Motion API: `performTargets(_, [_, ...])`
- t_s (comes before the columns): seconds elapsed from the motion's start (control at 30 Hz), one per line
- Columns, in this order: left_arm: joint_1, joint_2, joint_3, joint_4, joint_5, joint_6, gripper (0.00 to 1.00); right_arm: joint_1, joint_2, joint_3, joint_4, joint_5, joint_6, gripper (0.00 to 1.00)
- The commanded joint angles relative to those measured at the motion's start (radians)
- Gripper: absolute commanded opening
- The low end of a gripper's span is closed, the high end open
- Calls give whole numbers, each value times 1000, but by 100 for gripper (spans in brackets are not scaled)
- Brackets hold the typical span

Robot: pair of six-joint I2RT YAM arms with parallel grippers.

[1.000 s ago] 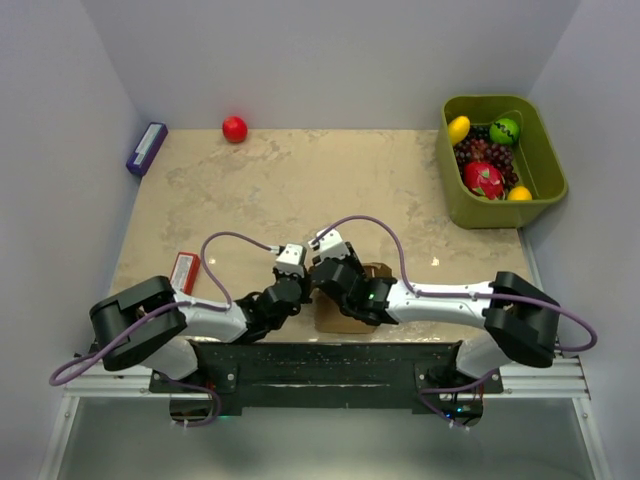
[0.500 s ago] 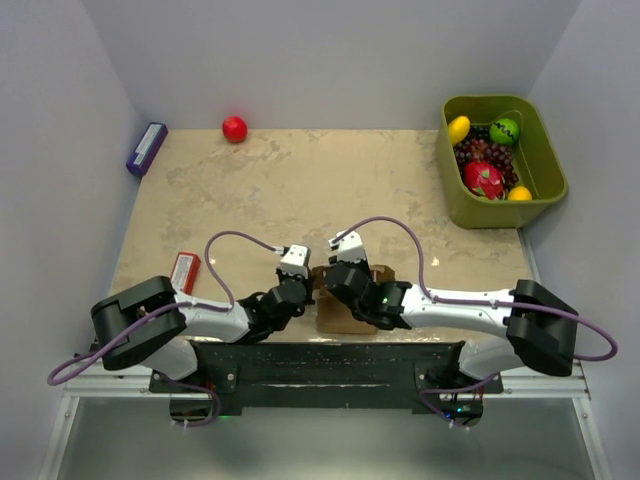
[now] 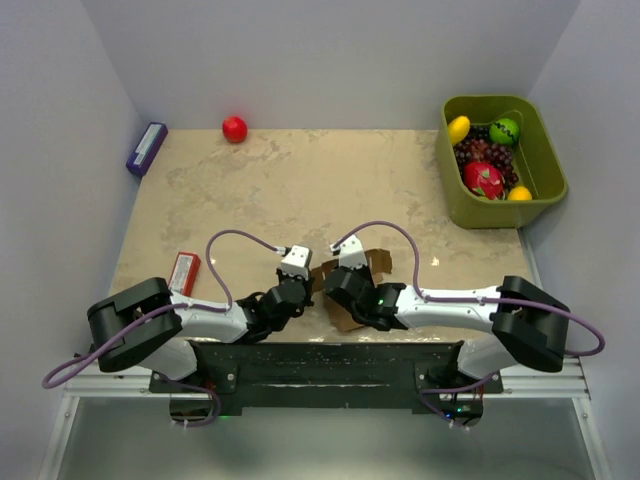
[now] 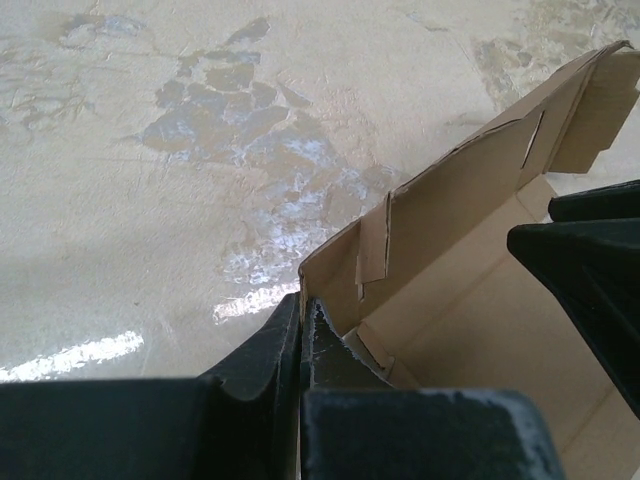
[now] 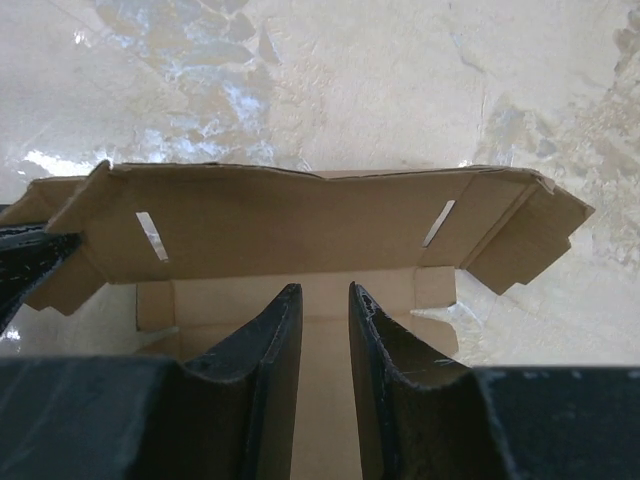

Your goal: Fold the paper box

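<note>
The paper box [image 3: 347, 319] sits at lower centre, just beside the near edge of the surface [image 3: 300, 190], with open surface stretching above it. It is brown and half-open, with one slotted wall raised and tabbed flaps splayed. The left gripper [image 4: 301, 322] is clamped on its wall corner; the right gripper [image 5: 322, 305] is narrowly apart over its floor.

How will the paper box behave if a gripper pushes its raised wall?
The paper box looks thin and creased, so its raised wall would probably bend rather than resist. It seems light, so a push may slide it over the smooth table. Its tabbed flaps look easy to crumple.
</note>
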Motion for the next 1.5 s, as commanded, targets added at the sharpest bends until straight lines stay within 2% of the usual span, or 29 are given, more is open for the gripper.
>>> performTargets(0.0, [-6, -13, -12, -114, -35, 59, 0, 0, -8, 19, -27, 8, 70, 31])
performTargets(0.17, [-6, -84, -67, -36, -41, 188, 0, -42, -146, -13, -107, -78, 285, 55])
performTargets(0.3, [-6, -110, -89, 13, -18, 291, 0, -188, -281, -102, -58, -358, 477, 66])
performTargets(0.37, [-6, -113, -95, 30, -11, 326, 0, -216, -336, -146, 15, -437, 605, 70])
performTargets(0.6, [-6, -105, -72, -11, -61, 315, 0, -223, -338, -170, 150, -624, 867, 73])
performTargets(0.77, [-6, -111, -73, 6, -95, 320, 0, -223, -358, -185, 167, -613, 1001, 75])
performTargets(1.03, [-6, -95, -47, 10, -132, 340, 0, -223, -433, -205, 130, -507, 1112, 74])
performTargets(1.17, [-6, -81, -30, 7, -146, 343, 0, -223, -387, -193, 144, -507, 1153, 73])
performTargets(1.27, [-6, -70, -6, -16, -163, 338, 0, -223, -359, -155, 163, -520, 1126, 71])
performTargets(1.47, [-6, -52, 25, -33, -198, 315, 0, -223, -286, -95, 68, -538, 1172, 70])
